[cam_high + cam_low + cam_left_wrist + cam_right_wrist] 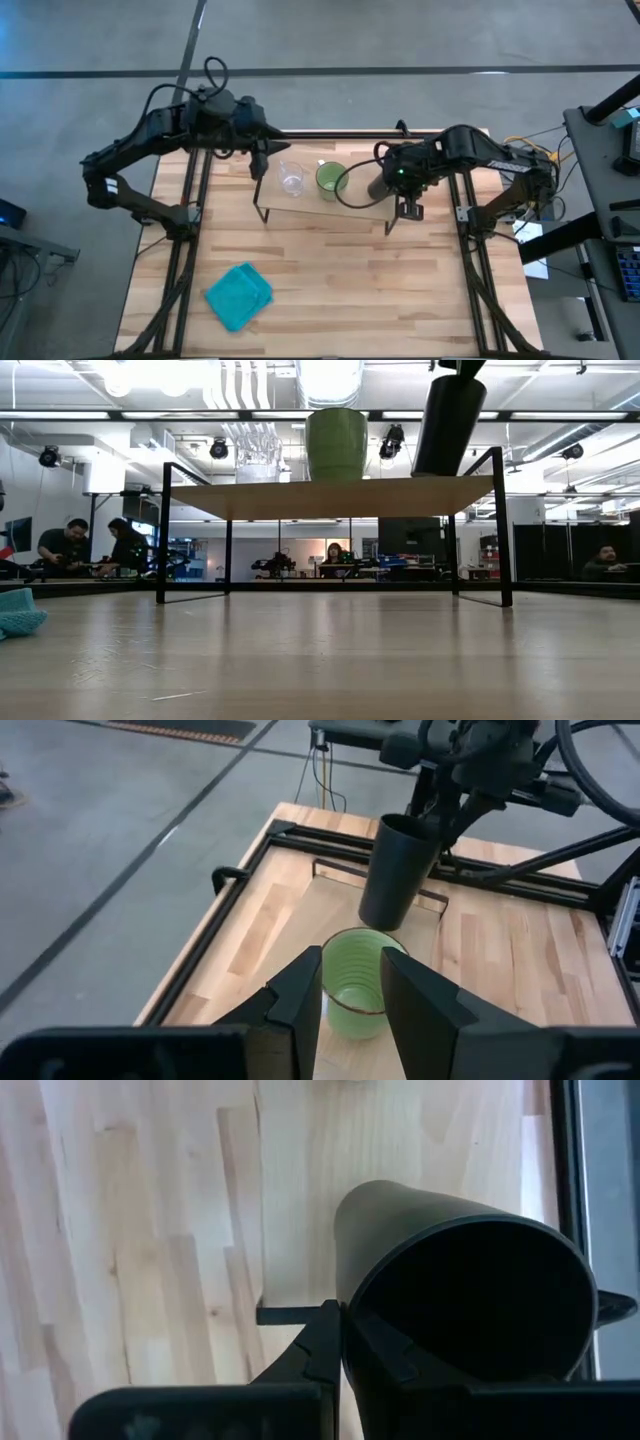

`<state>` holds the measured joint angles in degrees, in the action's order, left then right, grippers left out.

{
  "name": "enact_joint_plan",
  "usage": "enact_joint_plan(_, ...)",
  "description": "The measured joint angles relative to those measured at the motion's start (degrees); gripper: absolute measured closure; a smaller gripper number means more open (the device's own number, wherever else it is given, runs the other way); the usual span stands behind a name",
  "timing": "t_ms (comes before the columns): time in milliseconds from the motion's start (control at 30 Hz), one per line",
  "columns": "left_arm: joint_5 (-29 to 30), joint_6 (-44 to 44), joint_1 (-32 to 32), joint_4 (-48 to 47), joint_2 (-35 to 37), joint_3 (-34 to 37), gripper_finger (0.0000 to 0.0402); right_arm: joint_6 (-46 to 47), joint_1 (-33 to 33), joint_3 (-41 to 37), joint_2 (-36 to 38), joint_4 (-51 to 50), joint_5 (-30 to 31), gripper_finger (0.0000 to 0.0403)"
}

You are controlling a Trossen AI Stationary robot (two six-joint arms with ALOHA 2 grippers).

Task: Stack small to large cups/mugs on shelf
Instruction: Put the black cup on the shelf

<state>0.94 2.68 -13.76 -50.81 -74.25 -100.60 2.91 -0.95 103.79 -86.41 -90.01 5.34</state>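
On the shelf [320, 208], a wooden board on black wire legs, stand the clear glass cup [291, 178] and the light green mug [331, 178], each on its base. The mug [336, 445] is upright in the low view. The black cup [378, 187] is at the shelf's right end, tilted [448, 422], in my right gripper [345, 1345]. My left gripper [350, 1005] is open above the shelf's left end [260, 165], beside the glass cup, touching nothing. The left wrist view does not show the glass cup. My right gripper holds the black cup by its rim [345, 1315], the wall pinched with one finger [322, 1342] outside and one [385, 1352] inside. It comes from above, from the table's right. The cup is tilted, its bottom [430, 470] at the board; whether it rests there I cannot tell.
A teal cloth [240, 295] lies on the tabletop near the front left, also at the left edge of the low view [18, 615]. Bare tabletop lies in front of the shelf. People sit in the room behind the table.
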Motion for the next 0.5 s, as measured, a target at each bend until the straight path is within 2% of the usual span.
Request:
enact_joint_plan(133, -2.0, 0.1, 0.3, 3.9, -2.8, 0.0, 0.0311, -0.6, -0.5, 0.0, 0.0, 0.0, -2.2, 0.0394)
enact_joint_plan(233, -5.3, 0.1, 1.1, 12.2, -5.6, 0.0, 0.0311, -0.9, -0.6, 0.0, 0.0, 0.0, -2.4, 0.0394)
enact_joint_plan(333, -5.9, 0.0, 2.0, 19.6, -8.5, 0.0, 0.0311, -1.4, -0.6, 0.0, 0.0, 0.0, -2.3, 0.0394)
enact_joint_plan(500, -5.8, 0.0, 2.0, 22.8, -12.9, 0.0, 0.0311, -2.0, -0.6, 0.0, 0.0, 0.0, -2.4, 0.0394)
